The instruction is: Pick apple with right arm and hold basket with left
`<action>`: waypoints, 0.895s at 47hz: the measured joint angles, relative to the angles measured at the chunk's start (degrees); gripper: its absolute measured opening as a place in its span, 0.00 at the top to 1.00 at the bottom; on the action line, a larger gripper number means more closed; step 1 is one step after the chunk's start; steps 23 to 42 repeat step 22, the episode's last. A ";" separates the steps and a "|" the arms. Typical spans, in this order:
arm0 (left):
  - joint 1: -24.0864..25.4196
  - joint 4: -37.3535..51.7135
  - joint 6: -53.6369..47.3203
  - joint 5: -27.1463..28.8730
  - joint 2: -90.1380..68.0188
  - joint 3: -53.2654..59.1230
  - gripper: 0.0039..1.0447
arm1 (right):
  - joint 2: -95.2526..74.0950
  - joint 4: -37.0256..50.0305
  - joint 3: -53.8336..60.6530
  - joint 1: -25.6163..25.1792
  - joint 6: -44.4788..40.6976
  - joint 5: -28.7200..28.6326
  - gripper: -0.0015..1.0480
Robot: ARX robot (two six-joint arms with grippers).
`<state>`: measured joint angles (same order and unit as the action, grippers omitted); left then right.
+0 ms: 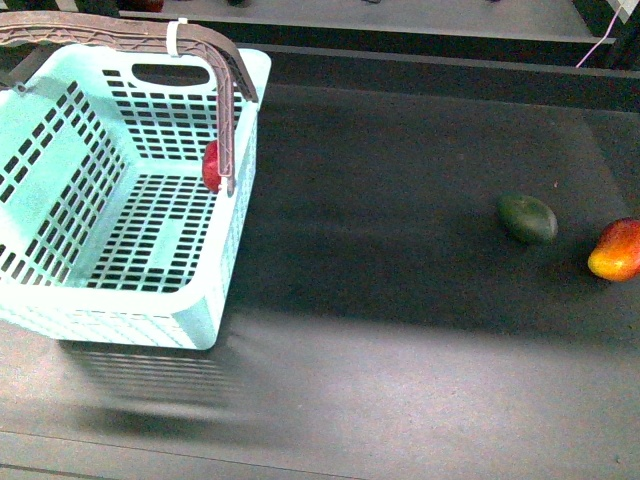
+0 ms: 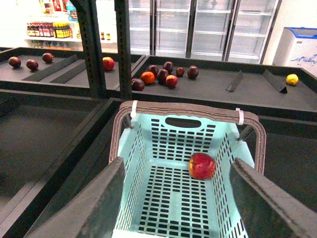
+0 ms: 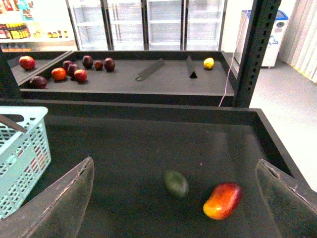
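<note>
The turquoise basket (image 1: 40,170) stands at the left of the dark shelf, its brown handle raised, with a white tie at each upper corner. The red apple (image 1: 211,165) lies inside it against the right wall, half hidden by the handle. In the left wrist view the apple (image 2: 202,165) rests on the basket's slotted floor (image 2: 163,208). My left gripper (image 2: 178,163) is open above the basket's near end and touches nothing. My right gripper (image 3: 174,162) is open and empty above the shelf, with the basket (image 3: 20,163) off to one side. Neither gripper shows in the front view.
A dark green oval fruit (image 1: 527,218) and an elongated orange-red fruit (image 1: 616,250) lie at the right of the shelf, between my right fingers in the wrist view. A far shelf holds several fruits (image 2: 163,74). Black uprights (image 2: 91,49) stand behind the basket.
</note>
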<state>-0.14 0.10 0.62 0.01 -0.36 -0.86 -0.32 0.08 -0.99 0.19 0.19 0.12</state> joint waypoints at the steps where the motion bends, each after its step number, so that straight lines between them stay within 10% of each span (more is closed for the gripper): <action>1: 0.00 0.00 0.00 0.00 0.00 0.00 0.27 | 0.00 0.00 0.00 0.00 -0.02 0.00 0.08; 7: 0.00 0.00 -0.09 0.00 0.00 0.00 0.05 | 0.00 0.00 0.00 0.00 -0.02 0.00 0.08; 42: 0.00 0.00 -0.11 0.00 0.00 0.00 0.06 | 0.00 0.00 0.00 0.00 -0.02 0.00 0.08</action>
